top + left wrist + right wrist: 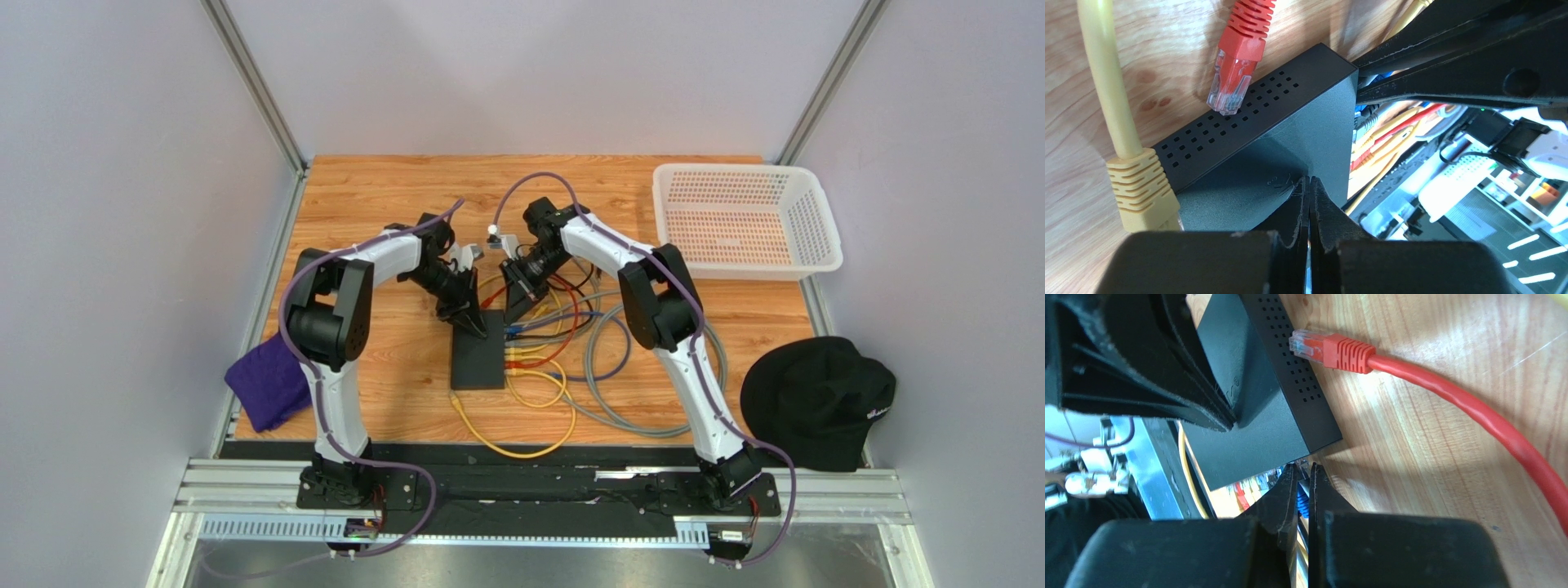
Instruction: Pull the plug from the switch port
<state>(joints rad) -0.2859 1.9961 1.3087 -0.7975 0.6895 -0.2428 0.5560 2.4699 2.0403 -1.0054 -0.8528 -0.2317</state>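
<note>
Wood tabletop (368, 208); left end effector (1310, 184), pinched together, touches the switch (1278, 128) top; right end effector (1303, 471), together, beside its corner.

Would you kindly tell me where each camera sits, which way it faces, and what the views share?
Top external: above and behind, looking down on the table; both arms show, meeting at the switch.
Left wrist: on the left arm, facing the switch's top; shut left hand shows.
Right wrist: on the right arm, facing the switch's corner; shut right hand shows.
Shared: both wrist views catch the red plug.
</note>
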